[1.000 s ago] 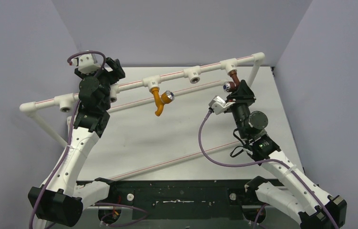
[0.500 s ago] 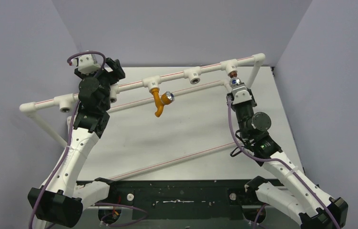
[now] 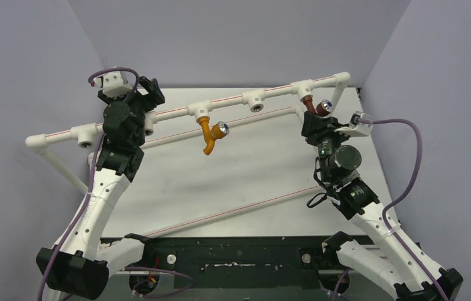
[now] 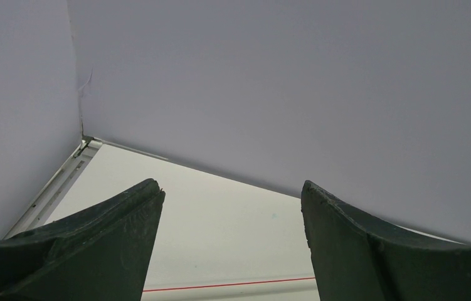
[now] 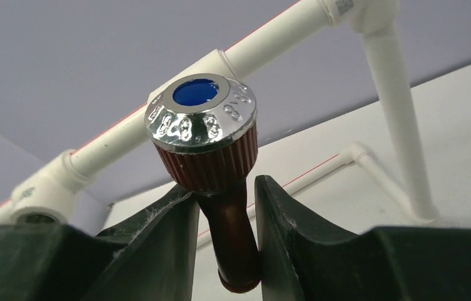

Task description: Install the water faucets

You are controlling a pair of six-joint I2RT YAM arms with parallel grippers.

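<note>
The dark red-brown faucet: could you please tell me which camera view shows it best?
The right wrist view: the dark red-brown faucet fills the frame, between the fingers of the right gripper. The top external view shows it small, under the pipe. The left wrist view misses it.

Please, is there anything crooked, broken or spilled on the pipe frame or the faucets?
Nothing stands out. The orange-yellow faucet and the dark red-brown faucet both hang from the white pipe frame, and no damage or spill is visible.
</note>
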